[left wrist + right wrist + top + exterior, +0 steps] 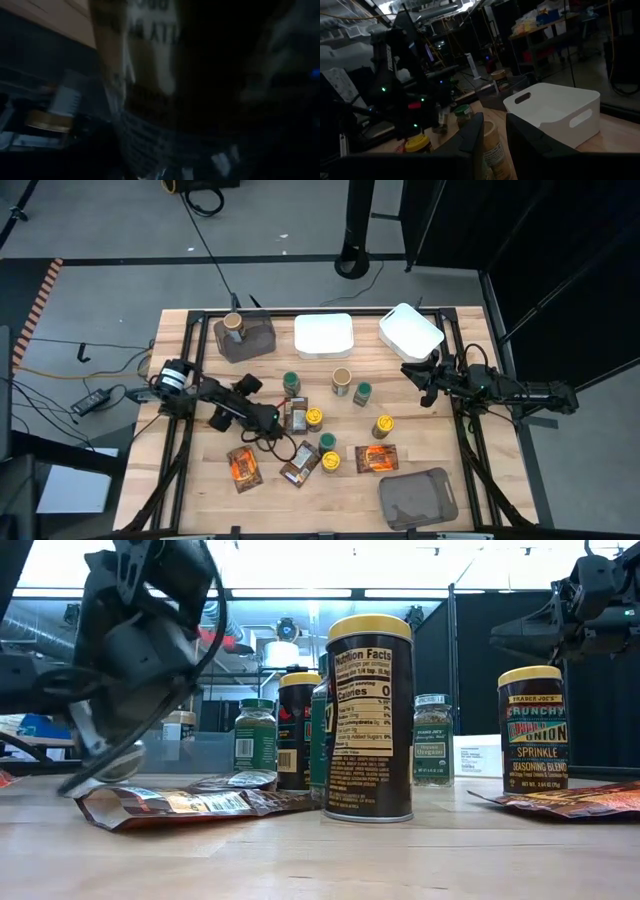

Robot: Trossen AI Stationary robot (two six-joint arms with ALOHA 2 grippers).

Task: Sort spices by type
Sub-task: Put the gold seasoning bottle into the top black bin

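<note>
Spices scattered mid-bench (200, 510): jars and flat packets between both arms. Left pincer (276, 420) reaches in low at the cluster's left edge, well left of a brown packet (296, 414) and a yellow-lid jar (314, 417); whether it grips anything, cannot tell, left wrist view is dark and blurred. Right pincer (421, 385) hangs at the bench's right side below the white tray (410, 330); fingers (470, 135) stand slightly parted with nothing between them. Green-lid jars (291, 383) and a tan-lid jar (341, 380) sit below the second white tray (323, 335). Orange packets (243, 468) lie nearer the front edge. One tan-lid jar sits in the back-left grey bin (245, 337); front-right grey bin (418, 498) near another orange packet (376, 458).
</note>
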